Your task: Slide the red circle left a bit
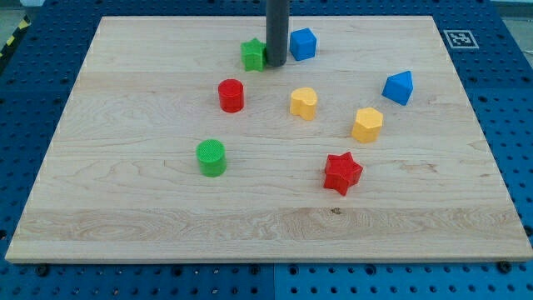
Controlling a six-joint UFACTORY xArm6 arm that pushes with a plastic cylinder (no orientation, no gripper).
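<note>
The red circle (231,95) stands on the wooden board (125,167), left of the middle and toward the view's top. My tip (276,63) is above and to the right of it, apart from it. The tip sits right beside the green star (252,54), at its right edge, with the blue hexagon-like block (302,43) just to the tip's right.
A yellow block (304,102) lies right of the red circle. Another yellow block (367,124) and a blue block (399,87) lie further right. A green circle (211,157) sits below the red circle. A red star (342,172) lies at the lower right.
</note>
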